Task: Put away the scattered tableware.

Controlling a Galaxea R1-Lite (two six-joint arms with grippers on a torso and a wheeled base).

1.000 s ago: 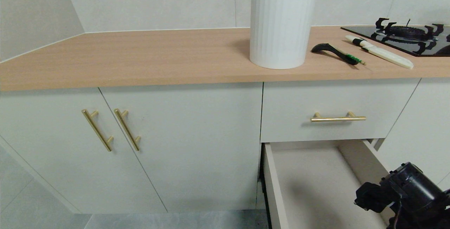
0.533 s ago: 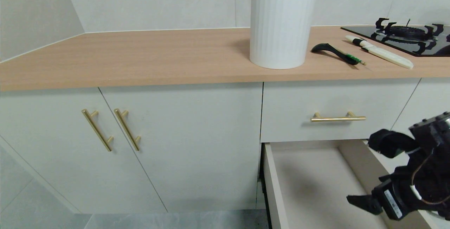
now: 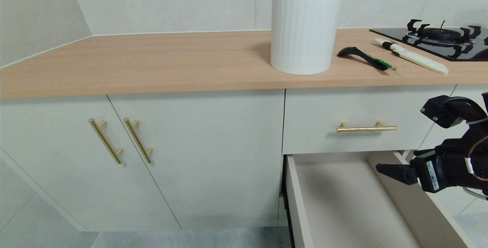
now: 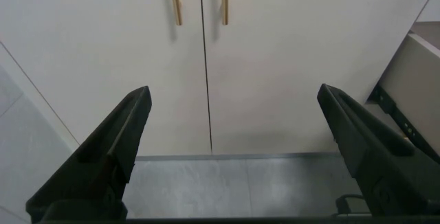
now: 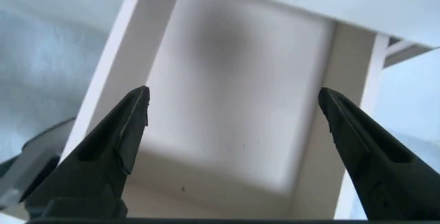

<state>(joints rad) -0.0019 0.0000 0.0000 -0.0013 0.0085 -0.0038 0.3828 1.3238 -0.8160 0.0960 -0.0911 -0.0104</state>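
Fully agape — right pincer (image 5: 233, 93), empty.

The left tool (image 4: 234, 93) has its two dark fingers (image 4: 117, 148) spread wide apart, facing a pair of pale cabinet doors (image 4: 275, 66). Two gold bar handles (image 4: 176, 1) (image 4: 225, 1) flank the seam between the doors. Grey floor (image 4: 234, 186) meets the cabinet's base. Beside one finger juts the pulled-out drawer (image 4: 405, 80).

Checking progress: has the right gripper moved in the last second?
Yes. The right gripper rose from low over the drawer to about the handle's height.
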